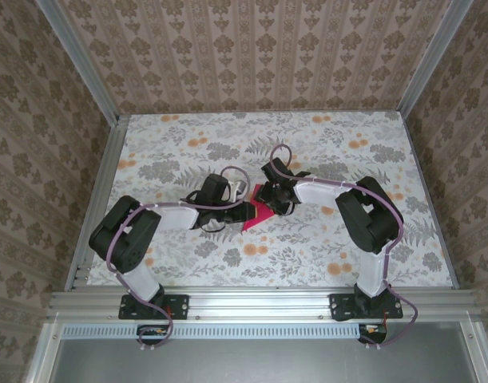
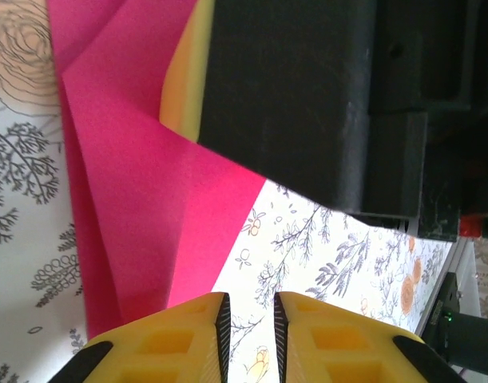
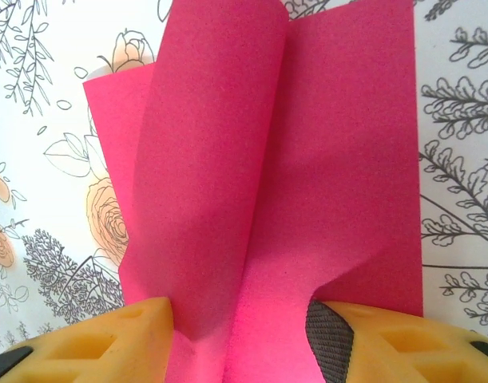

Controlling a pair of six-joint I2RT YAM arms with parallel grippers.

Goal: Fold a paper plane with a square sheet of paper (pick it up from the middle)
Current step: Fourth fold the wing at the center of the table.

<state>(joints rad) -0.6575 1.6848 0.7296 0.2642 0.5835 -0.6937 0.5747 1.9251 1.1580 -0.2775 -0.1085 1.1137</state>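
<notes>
Paper, a part-folded magenta square sheet of paper [image 3: 291, 199], sits mid-table between both grippers. The right gripper [image 3: 244, 335] stands open over its raised fold, sheet running toward twelve o'clock. The left gripper [image 2: 245, 319], narrowly parted, seemingly holds nothing; paper at ten o'clock.

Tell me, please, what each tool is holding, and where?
The right tool holds nothing yet, open over the paper at its near folded edge; the left tool holds nothing.

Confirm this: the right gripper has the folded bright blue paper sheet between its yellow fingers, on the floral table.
Wrong colour: the folded paper sheet is bright magenta-pink, not blue. The right wrist view shows it running between the right gripper's yellow fingers, over the floral table.
</notes>
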